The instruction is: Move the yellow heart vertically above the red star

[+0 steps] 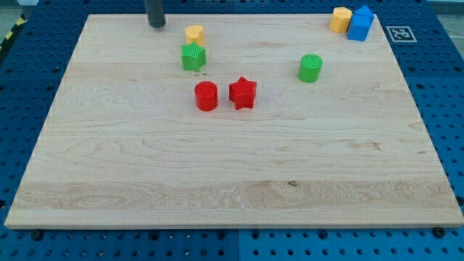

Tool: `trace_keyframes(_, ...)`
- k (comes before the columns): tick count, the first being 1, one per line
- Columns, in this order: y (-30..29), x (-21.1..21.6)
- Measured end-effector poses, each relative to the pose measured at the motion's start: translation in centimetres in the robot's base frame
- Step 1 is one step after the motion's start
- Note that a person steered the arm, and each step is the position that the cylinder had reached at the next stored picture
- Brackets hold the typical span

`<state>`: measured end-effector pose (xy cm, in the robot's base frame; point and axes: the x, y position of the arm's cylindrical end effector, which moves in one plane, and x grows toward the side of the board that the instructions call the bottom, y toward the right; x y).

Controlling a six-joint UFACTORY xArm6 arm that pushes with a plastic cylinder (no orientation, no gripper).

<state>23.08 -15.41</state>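
My tip, its rod cut off at the view's top, stands left of the yellow heart; no pincer shows.

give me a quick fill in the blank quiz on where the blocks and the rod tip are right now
1. My tip sits to the view's ____ of the yellow heart.
2. The block just below the yellow heart is the ____ star.
3. The red star has the red ____ on its left.
4. The yellow block at the top right touches a ____ block.

Missing words: left; green; cylinder; blue
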Motion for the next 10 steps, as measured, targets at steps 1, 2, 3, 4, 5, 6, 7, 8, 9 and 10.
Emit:
trace_keyframes(1,3.7,1.3)
trace_keyframes(2,8.5,1.8)
trace_keyframes(3,9.5,1.7)
trace_keyframes(4,5.4,1.4)
trace_keyframes(5,3.7,1.9)
trace_keyframes(6,4.2,4.0)
trace_keyframes(7,4.9,4.0)
trace_keyframes(8,4.9,4.0)
trace_keyframes(9,5.5,4.0)
trace_keyframes(10,9.7,4.3)
